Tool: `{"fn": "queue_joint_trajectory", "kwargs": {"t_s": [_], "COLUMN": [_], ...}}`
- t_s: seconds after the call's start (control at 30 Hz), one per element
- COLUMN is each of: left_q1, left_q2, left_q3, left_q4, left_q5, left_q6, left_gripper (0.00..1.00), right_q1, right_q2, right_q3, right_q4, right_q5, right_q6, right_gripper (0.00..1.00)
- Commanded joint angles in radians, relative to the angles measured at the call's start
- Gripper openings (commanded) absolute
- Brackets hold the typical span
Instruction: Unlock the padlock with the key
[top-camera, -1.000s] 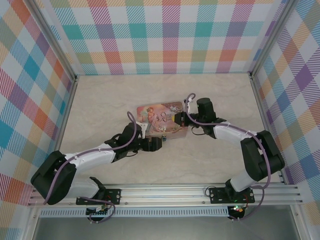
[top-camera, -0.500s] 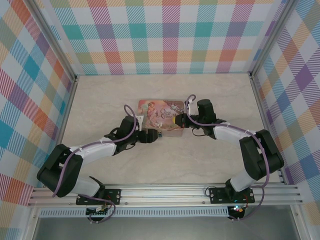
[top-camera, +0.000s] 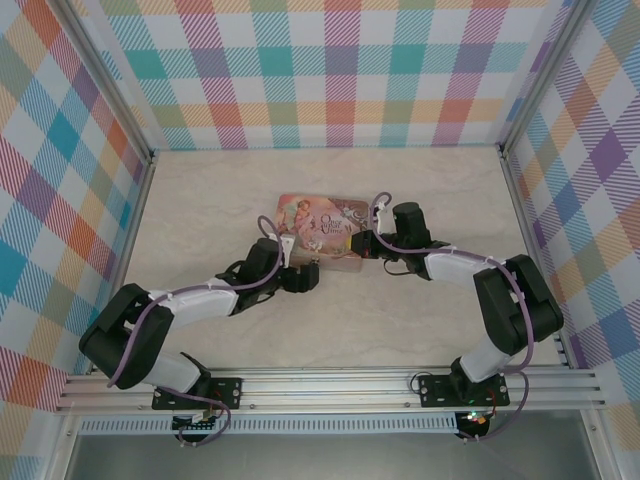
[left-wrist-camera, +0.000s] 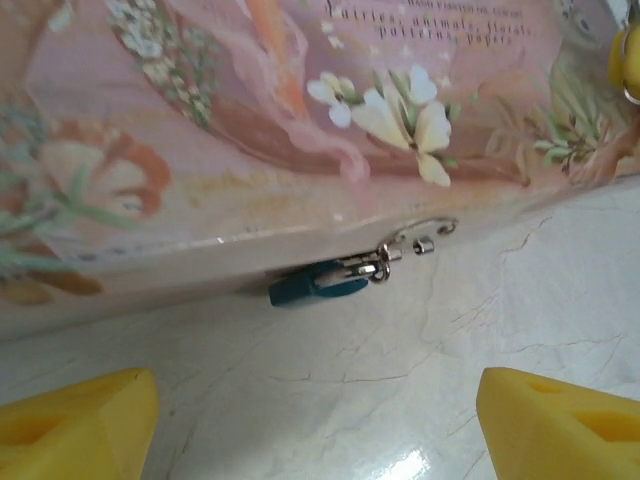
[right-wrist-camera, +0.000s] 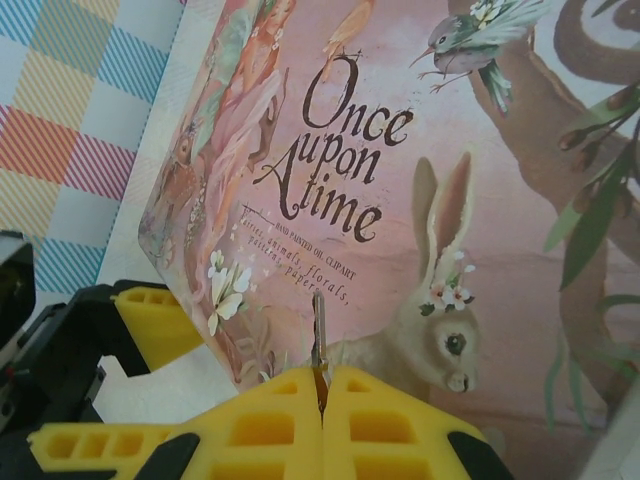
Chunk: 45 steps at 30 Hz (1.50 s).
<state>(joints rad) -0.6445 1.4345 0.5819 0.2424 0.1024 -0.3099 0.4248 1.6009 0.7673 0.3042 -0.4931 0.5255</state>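
Spreading wide, the left gripper (left-wrist-camera: 318, 425) is holding nothing; its two yellow fingertips (left-wrist-camera: 75, 420) are sitting at the bottom corners of the left wrist view, with bare marble table (left-wrist-camera: 430, 350) between them. Just beyond, the one padlock (left-wrist-camera: 312, 284) is lying low against the near side of the one pink tin (left-wrist-camera: 250, 120), its shackle hooking through the tin's small silvery clasp (left-wrist-camera: 415, 238). From above, this gripper is hovering just short of the tin's near edge. The right gripper (right-wrist-camera: 322, 400) is pinching its two fingers together on the one key (right-wrist-camera: 318, 335), whose thin blade is sticking out over the tin's lid near the painted rabbit (right-wrist-camera: 440, 320). Whether the key is touching the lid I cannot tell.
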Motion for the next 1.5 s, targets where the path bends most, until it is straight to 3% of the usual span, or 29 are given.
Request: {"fn": "queue_joint_trajectory", "kwargs": {"t_s": [0.0,0.5,0.8,1.27,1.47], "left_q1": [-0.043,-0.180,-0.193,-0.195,-0.195], "left_q2": [0.031,0.245,0.264,0.319,0.337], "left_q3": [-0.005,0.095,0.134,0.212,0.212], "left_q4": [0.085,0.134,0.129,0.083,0.074], "left_q5": [-0.090,-0.403,-0.466,-0.477,-0.497], "left_q6": [-0.001,-0.052,-0.066,-0.037,-0.044], "left_gripper": [0.83,0.82,0.78,0.49,0.42], "right_q1": [-0.006,-0.005,-0.004,-0.004,-0.005], "right_q2": [0.040,0.044,0.041,0.027,0.016], "right_q3": [-0.006,0.003,0.000,-0.006,-0.008], "right_q4": [0.003,-0.020,-0.021,-0.028,-0.032], "right_q5": [0.029,0.033,0.027,0.024,0.027], "right_q6": [0.020,0.011,0.005,-0.012,-0.013], "right_gripper": [0.05,0.05,0.05,0.05,0.05]}}
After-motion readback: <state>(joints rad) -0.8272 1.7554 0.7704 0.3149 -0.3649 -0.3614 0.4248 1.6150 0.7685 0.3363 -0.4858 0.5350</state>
